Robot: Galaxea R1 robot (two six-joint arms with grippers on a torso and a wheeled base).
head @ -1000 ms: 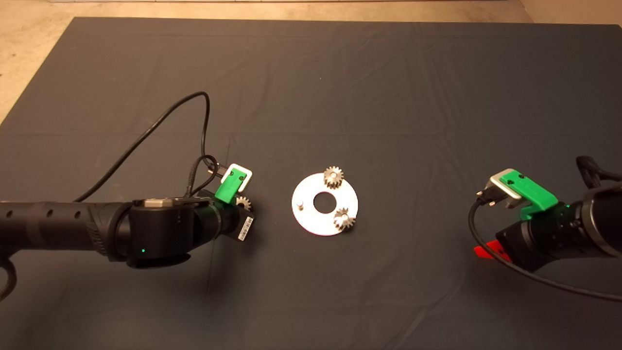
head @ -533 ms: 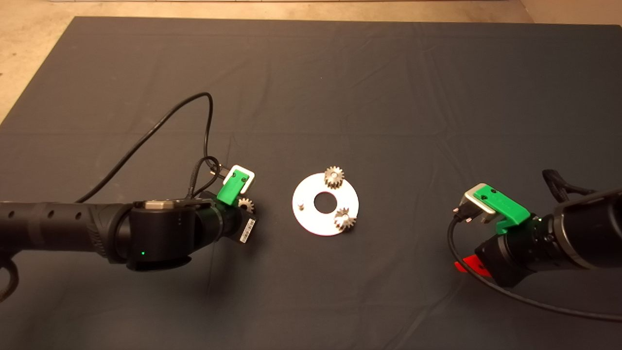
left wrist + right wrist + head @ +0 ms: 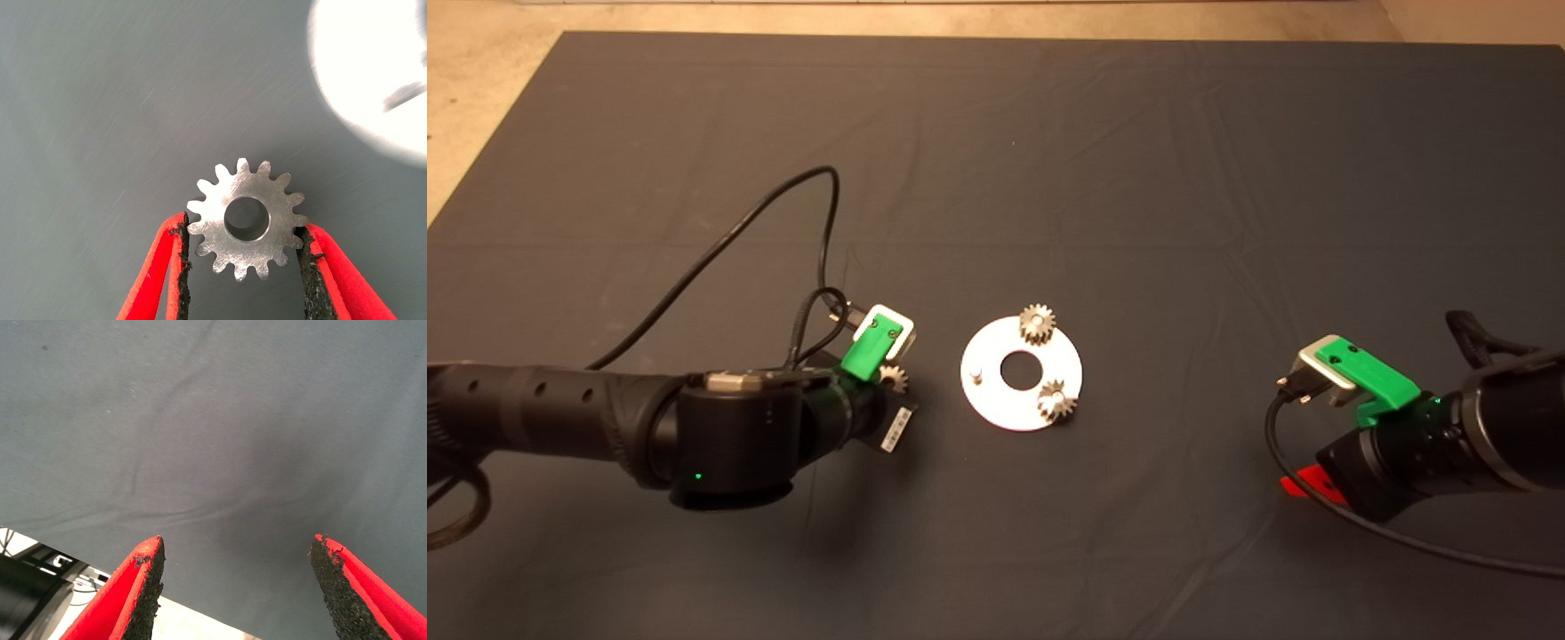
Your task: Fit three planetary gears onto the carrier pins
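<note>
Altogether three gears show: two sit on the plate [image 3: 1021, 412], one [image 3: 1037, 324] at its far edge and one [image 3: 1056, 400] at its near right edge, each over a pin, and the third gear [image 3: 247, 219] is in the left gripper [image 3: 243, 267]. Of the three pins, only one [image 3: 976, 374] stands bare, on the left side of the plate beside the centre hole. The plate lies flat on the dark mat [image 3: 1138, 178], about midway between the two arms. The left gripper is just left of the plate, with the held gear [image 3: 893, 379] close to the plate's left rim but apart from it. In the left wrist view its two red fingers [image 3: 160, 273] are closed narrowly on the gear, the black pads pressing the teeth on opposite sides; the gear faces the camera flat, its bore clear, and a bright part of the plate [image 3: 373, 80] shows beyond it. The right gripper [image 3: 233, 587] is well to the right of the plate, near the mat's right edge, its fingers [image 3: 143, 590] partly open with nothing between them and only the mat beneath. A black cable [image 3: 720, 249] loops over the mat behind the left arm.
</note>
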